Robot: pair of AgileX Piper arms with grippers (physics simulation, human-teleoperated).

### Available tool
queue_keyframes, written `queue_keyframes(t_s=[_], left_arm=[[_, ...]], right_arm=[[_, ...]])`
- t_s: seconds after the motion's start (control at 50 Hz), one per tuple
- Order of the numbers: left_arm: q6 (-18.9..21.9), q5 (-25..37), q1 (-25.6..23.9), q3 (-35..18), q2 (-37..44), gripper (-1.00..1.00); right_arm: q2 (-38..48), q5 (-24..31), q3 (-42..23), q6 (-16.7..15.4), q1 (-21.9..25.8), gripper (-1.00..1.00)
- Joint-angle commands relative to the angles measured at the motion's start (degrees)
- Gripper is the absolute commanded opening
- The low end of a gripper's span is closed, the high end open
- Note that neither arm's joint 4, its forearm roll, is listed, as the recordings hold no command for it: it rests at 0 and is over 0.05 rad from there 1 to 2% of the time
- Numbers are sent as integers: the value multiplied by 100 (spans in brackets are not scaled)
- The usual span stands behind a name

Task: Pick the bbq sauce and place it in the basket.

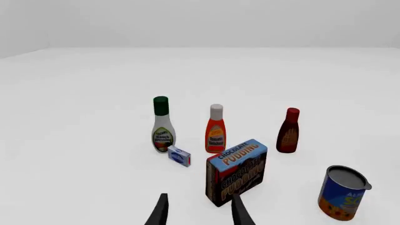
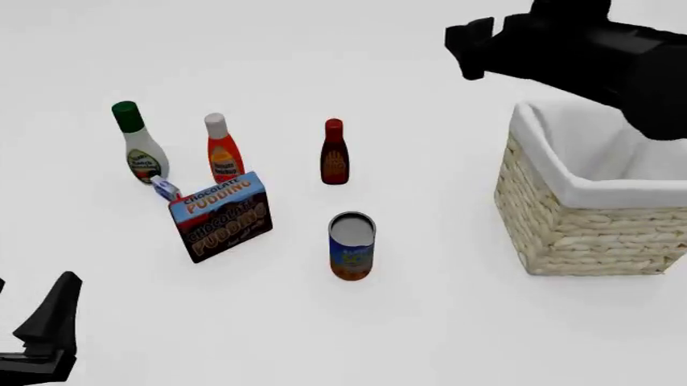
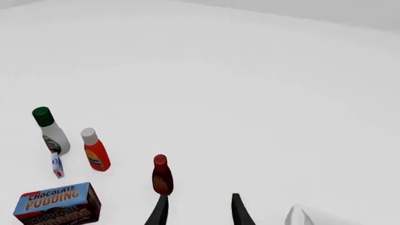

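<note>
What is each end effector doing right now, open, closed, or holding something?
Left end effector: open, holding nothing, fingers apart short of the blue-and-brown chocolate pudding box.
Right end effector: open, holding nothing.

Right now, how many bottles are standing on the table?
3, in a row: a white bottle with green cap on the left, an orange-red bottle with white cap beside it, and the bbq sauce nearest the basket.

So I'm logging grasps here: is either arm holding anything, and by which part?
Nothing is held. Both grippers, left and right, are open and empty; the bbq sauce stands untouched on the table.
</note>
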Motion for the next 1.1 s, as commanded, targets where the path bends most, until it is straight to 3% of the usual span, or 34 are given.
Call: queue_keyframes(t_s=[0.02, 0.6, 0.76, 0.9, 1.1], left_arm=[[0, 0, 0, 0, 0, 100], [0, 0, 0, 0, 0, 100], [0, 0, 0, 0, 0, 100], [0, 0, 0, 0, 0, 100], [0, 0, 0, 0, 0, 100]], right_arm=[[738, 472, -898, 243, 396, 100], [2572, 1434, -3097, 278, 795, 100], [3017, 1716, -3656, 95, 1034, 100], [3529, 1983, -4259, 257, 947, 100], [3970, 2150, -4769, 154, 947, 100]])
